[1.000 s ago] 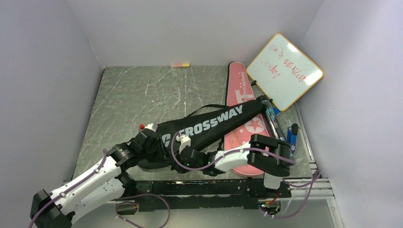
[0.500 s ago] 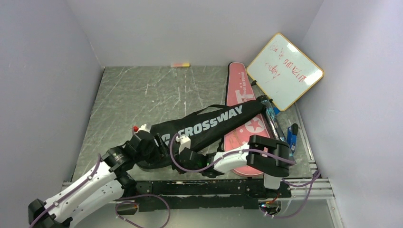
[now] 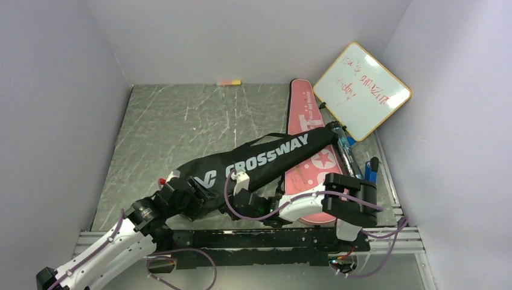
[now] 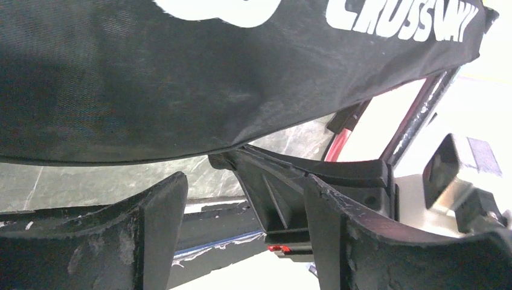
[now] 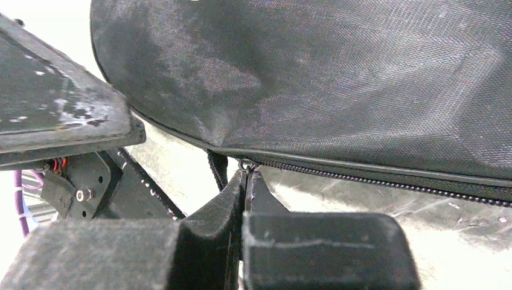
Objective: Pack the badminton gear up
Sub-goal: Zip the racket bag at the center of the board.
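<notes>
LAB BENCH — The right gripper (image 5: 246,175), jaws pressed flat together, pinches the small metal zipper pull (image 5: 244,164) at the hem of the black "CROSSWAY" racket cover (image 5: 338,78). In the right wrist view, the zipper teeth (image 5: 386,181) run off to the right along the cover's lower edge.

Just beside it, the left gripper (image 4: 241,184) stands with its fingers (image 4: 158,208) spread wide, gripping nothing. The cover's hem hangs just above the tips. The left wrist view frames the right gripper's dark fingers in that gap, clamped to the hem.

Only the wrist cameras show the pinch and the spread. From overhead, both grippers are dark shapes crowded against the cover's broad end.

The overhead camera alone gives the layout. The black cover lies slantwise, its broad end near the front edge of the table (image 3: 169,127) by the arm bases. Its narrow end points up and to the right, crossing over the pink racket cover (image 3: 302,109), which runs front to back.

A wood-framed whiteboard (image 3: 362,90) leans in the far right corner, and a small pink-yellow marker (image 3: 229,82) lies against the back wall. Bare grey tabletop spreads left of and behind the black cover up to the walls. To the right, room is tight.
</notes>
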Controlling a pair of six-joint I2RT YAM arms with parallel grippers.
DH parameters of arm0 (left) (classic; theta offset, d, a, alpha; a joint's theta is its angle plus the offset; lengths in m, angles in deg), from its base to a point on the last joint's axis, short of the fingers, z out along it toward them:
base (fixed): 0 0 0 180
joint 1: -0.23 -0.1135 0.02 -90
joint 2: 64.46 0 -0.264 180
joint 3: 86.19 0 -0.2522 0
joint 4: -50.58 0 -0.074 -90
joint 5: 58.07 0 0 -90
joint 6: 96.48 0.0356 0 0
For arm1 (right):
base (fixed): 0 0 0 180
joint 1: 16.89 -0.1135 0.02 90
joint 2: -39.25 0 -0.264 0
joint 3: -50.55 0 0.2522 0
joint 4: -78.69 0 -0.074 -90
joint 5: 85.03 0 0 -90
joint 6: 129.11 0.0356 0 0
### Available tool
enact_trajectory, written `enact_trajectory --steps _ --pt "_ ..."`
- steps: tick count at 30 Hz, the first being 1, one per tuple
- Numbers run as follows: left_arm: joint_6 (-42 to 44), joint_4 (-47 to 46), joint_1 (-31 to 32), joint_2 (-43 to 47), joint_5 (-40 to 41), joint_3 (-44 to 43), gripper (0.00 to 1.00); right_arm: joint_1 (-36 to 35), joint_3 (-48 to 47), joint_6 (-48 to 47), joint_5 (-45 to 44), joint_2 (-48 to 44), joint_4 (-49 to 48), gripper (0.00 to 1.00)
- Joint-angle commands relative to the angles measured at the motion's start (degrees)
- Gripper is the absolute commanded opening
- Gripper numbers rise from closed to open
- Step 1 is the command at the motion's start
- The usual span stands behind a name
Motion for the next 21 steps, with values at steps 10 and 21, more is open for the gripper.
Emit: enact_trajectory --steps 10,21 --pt "-2.9 -0.4 -0.1 -13.1 0.3 -0.9 0.72 0.0 -1.0 2.3 -6.4 -1.7 3.4 0.00" --pt "-5.2 0.1 -0.1 -11.5 6.2 1.9 0.52 0.1 0.3 6.5 -14.6 -5.7 14.2 0.00"
